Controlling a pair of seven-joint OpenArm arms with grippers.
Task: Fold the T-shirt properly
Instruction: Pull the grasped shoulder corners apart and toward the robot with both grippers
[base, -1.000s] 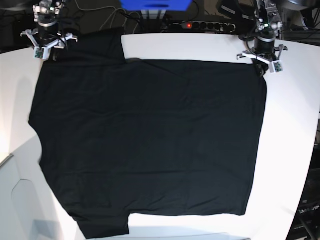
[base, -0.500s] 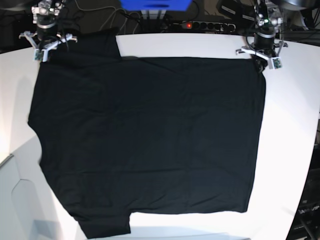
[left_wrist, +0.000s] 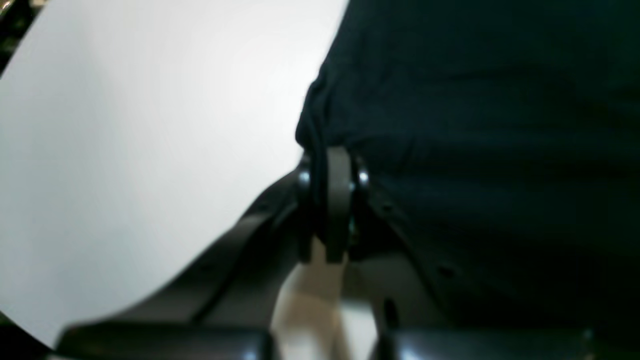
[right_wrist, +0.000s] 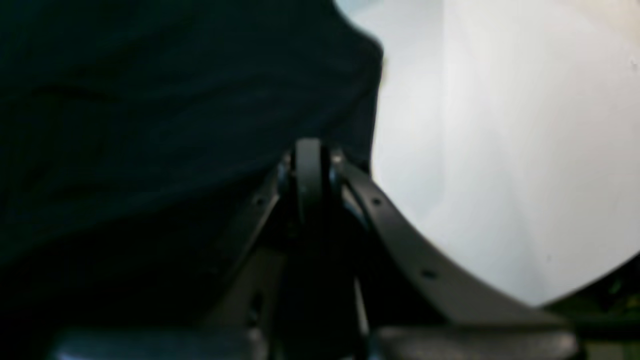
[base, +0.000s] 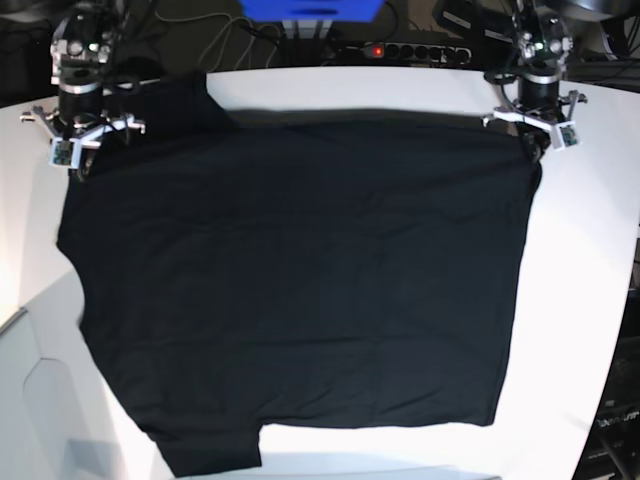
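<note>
Overhead, the T-shirt (base: 300, 280) lies spread across most of the white table (base: 590, 300), its far edge held up off it, one sleeve at 11 o'clock and the other at 7. The left gripper (base: 533, 135) pinches the 1 o'clock corner; the right gripper (base: 78, 158) pinches the far edge at 10 o'clock, beside the sleeve.

From the left wrist, the jaws are clamped on a bunched corner of black cloth (left_wrist: 320, 135), with bare table towards 9 o'clock.

From the right wrist, the jaws are closed, and the blurred view suggests, without proving it, that cloth (right_wrist: 200, 125) sits between them.

To fold well, I judge both arms should lift together at equal height, keep the far edge taut, and carry it evenly towards 6 o'clock so the hems meet squarely.
</note>
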